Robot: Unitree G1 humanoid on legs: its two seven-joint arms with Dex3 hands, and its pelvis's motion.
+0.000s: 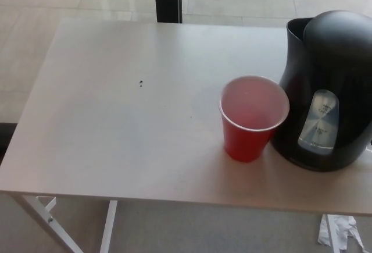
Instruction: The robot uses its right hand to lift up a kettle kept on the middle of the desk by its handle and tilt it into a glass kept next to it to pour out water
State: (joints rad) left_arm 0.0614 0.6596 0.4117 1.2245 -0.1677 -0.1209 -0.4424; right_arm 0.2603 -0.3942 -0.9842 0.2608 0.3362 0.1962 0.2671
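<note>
Black three-fingered robot hands are nowhere in the head view, so I can't tell whether either one is spread, closed or carrying anything. No arm shows either.

Working outward from where the right hand would come in, the glossy black plastic kettle stands upright on the pale grey desk, near its right edge. Its spout points toward the far-left side and its clear water gauge window faces the camera. The handle isn't visible from here.

Just left of the kettle, touching it or nearly so, sits the red plastic cup with a pale inside, also upright.

Progress-wise it's ambiguous. A kettle parked next to the cup fits either a pour yet to come or one finished with the kettle set back down.

Contents: the cup's inside looks pinkish and I can't make out a waterline, so it may be empty or hold clear water. The kettle's level isn't readable through the window either. No spills around the kettle.
</note>
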